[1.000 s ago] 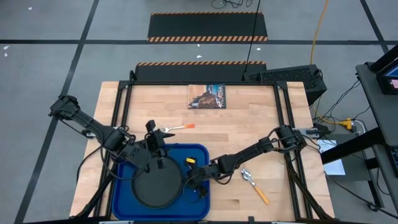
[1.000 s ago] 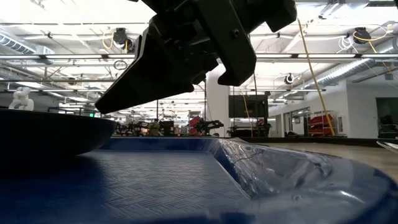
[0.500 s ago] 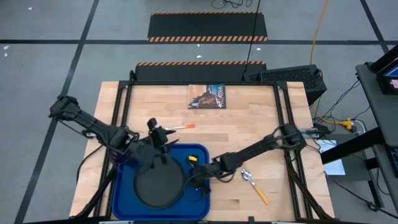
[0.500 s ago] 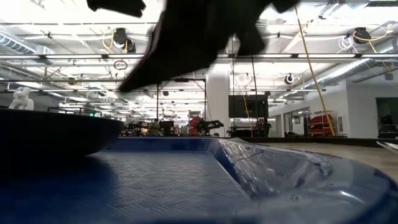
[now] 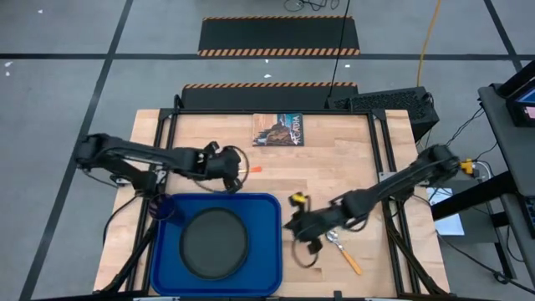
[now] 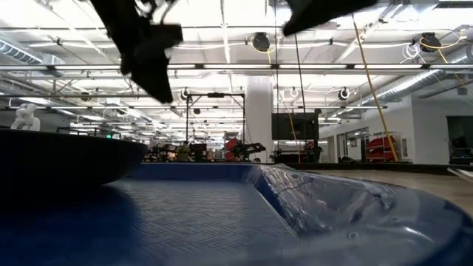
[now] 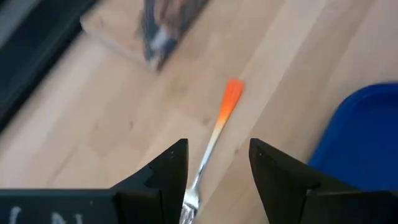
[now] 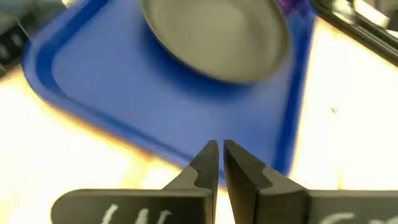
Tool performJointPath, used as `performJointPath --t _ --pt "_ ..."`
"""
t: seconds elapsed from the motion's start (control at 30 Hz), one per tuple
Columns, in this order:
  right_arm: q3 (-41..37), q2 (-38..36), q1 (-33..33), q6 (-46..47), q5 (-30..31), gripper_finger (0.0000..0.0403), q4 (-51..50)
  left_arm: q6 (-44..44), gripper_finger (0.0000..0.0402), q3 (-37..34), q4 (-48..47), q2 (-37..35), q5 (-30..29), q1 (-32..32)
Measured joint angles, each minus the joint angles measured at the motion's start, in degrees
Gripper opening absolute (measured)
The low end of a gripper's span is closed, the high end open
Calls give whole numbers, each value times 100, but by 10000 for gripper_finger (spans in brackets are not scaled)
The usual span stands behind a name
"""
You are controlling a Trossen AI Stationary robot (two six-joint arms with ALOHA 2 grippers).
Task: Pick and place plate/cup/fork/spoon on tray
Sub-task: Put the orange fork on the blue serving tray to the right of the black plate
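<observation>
The blue tray (image 5: 267, 251) lies at the table's near left. The black plate (image 5: 215, 242) rests flat on it and also shows in the right wrist view (image 8: 214, 37). The purple cup (image 5: 164, 209) stands at the tray's far left corner. The orange-handled fork (image 7: 225, 106) lies on the wood just beyond the tray. My left gripper (image 5: 231, 168) hangs over the fork, open, with a finger on either side of the fork's neck (image 7: 214, 168). The spoon (image 5: 343, 248) lies on the wood right of the tray. My right gripper (image 5: 291, 227) is shut and empty, between tray and spoon.
A book (image 5: 278, 130) lies at the table's far edge. Bare wood stretches between the fork and the book and right of the tray. In the low view the tray's rim (image 6: 310, 196) and the plate's rim (image 6: 66, 159) fill the foreground.
My left gripper has left the plate's far rim and gone toward the far edge, to a place over the fork. My right gripper has drawn back off the tray toward the right, near the spoon. The plate stays flat on the tray.
</observation>
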Motion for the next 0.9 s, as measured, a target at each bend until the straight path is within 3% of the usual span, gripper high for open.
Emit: performJointPath --t 0.2,0.3,0.43,0.6,0.9 --pt "-1297 -1549 -143 0 94 16 280 278 172 1 -333 932 794 523" --pt "-1729 -2218 -257 55 448 16 405 497 172 3 -230 1279 1259 706" --pt "-2134 -2876 -414 -8 624 16 537 732 173 3 -167 1554 1362 861" --pt "-2329 -3212 -537 -242 612 16 572 1133 173 3 -66 1643 1350 995" --pt "-2339 -3158 -663 -585 603 16 569 1963 189 -102 155 1641 1165 1102"
